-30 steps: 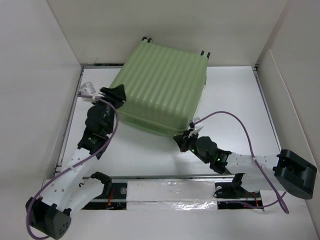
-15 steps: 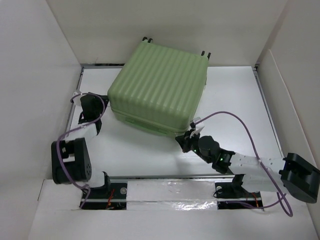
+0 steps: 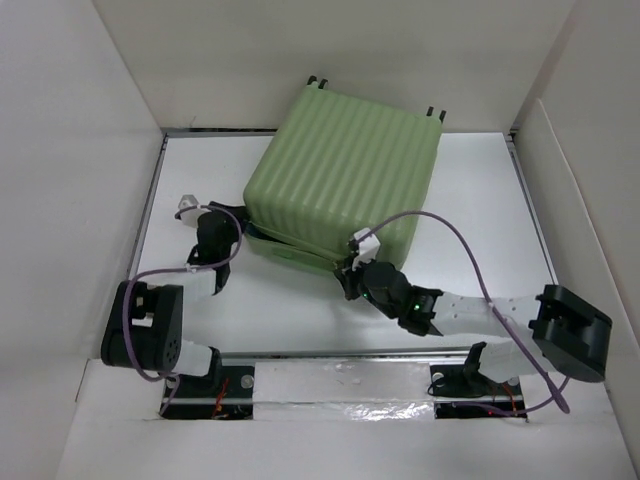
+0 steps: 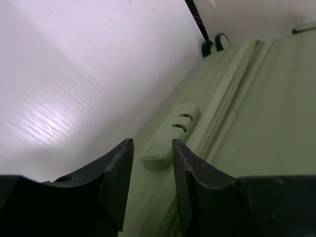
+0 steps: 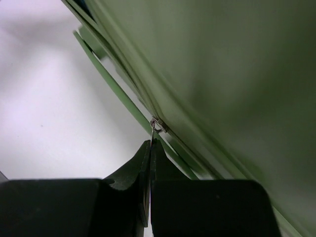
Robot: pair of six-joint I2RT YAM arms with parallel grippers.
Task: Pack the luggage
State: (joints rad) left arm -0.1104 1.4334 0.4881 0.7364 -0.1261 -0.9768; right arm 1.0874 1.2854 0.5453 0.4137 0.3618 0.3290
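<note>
The luggage [image 3: 345,170] is a light-green ribbed suitcase lying partly unzipped at the back middle of the table, with its black wheels [image 3: 435,113] at the far edge. My left gripper [image 3: 228,222] is open at the suitcase's left front side. In the left wrist view the left gripper [image 4: 150,143] has its jaws apart with a green moulded bump [image 4: 159,155] of the shell just beyond them. My right gripper [image 3: 352,278] is at the front edge. In the right wrist view the right gripper [image 5: 150,143] is shut on the metal zipper pull [image 5: 156,126].
White walls [image 3: 80,180] close in the left, back and right of the white table [image 3: 480,210]. A metal rail [image 3: 340,352] runs along the near edge. Purple cables [image 3: 450,228] loop over both arms. A green carry handle runs beside the seam.
The suitcase has shifted right. My left arm came down, and its gripper now sits by the left front side. My right gripper moved left along the front edge.
</note>
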